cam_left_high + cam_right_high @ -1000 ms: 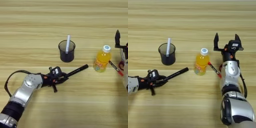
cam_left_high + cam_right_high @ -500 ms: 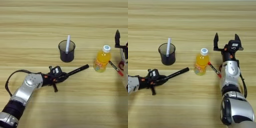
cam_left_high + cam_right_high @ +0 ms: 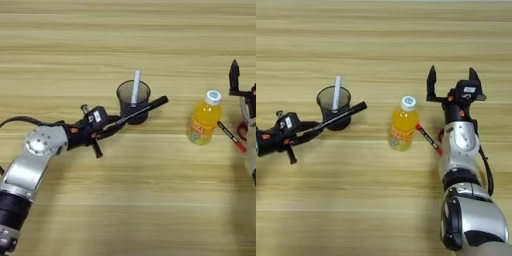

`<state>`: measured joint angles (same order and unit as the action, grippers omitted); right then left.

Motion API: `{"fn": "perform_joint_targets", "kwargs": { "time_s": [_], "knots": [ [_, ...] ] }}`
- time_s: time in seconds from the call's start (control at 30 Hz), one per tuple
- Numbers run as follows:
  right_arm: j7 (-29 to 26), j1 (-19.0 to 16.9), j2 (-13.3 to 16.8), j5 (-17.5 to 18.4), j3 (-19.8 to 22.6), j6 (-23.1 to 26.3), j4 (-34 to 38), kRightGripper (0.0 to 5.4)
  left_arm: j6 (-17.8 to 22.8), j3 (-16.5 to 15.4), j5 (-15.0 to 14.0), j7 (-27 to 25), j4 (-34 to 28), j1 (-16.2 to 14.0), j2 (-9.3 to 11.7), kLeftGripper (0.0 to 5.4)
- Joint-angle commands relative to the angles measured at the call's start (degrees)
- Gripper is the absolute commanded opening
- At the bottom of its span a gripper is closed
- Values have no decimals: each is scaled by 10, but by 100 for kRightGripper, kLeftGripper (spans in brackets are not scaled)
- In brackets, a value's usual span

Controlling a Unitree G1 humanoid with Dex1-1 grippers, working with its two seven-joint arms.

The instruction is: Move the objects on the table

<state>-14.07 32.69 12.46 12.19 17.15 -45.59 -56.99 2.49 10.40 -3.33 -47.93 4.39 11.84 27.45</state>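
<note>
A: Table [image 3: 75, 45] first: light wood planks, filling both views. On it, left arm reaching in from the lower left, right arm rising from the lower right edge.

B: And the smaller items?

A: Orange juice bottle [image 3: 403, 125] upright near the middle. Dark translucent cup [image 3: 133, 100] left of it, a white straw [image 3: 135, 87] standing inside. Red-capped pen [image 3: 429, 139] lies flat between the bottle and the right arm, close to both.

B: Left gripper?

A: Left gripper [image 3: 106, 129] has its fingers closed around the tail of the black marker [image 3: 140, 111]. Marker is off the wood, tilted up to the right, its shaft crossing in front of the cup's body.

B: Right gripper?

A: Right gripper [image 3: 452, 82] hovers over bare table, fingers spread wide, nothing in them. Idle, I judge.

B: Step in hand?

A: Carrying the marker, likely toward the cup. Next move calls for lifting the tip clear of the rim, standing the marker steeper, then letting go without knocking the straw.
</note>
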Motion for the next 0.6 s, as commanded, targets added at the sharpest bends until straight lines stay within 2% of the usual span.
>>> {"fn": "perform_joint_targets", "kwargs": {
  "time_s": [0.03, 0.13, 0.33, 0.5, 0.6],
  "knots": [
    [4, 4, -2, -3, -2, -1, 4, 540, 9, -21, -9, -8, -7, 21, 24, 67],
    [5, 4, -3, -4, -2, -2, 5, 540, 8, -35, -15, -24, -4, 43, 51, 67],
    [9, 3, -7, -6, -5, -3, 7, 540, -2, -47, -5, -67, 24, 99, 113, 67],
    [14, 3, -10, -8, -7, -3, 9, 540, -14, -36, 7, -90, 52, 140, 137, 67],
    [16, 3, -11, -10, -8, -3, 11, 540, -30, -22, 24, -111, 70, 170, 148, 67]
  ]
}}
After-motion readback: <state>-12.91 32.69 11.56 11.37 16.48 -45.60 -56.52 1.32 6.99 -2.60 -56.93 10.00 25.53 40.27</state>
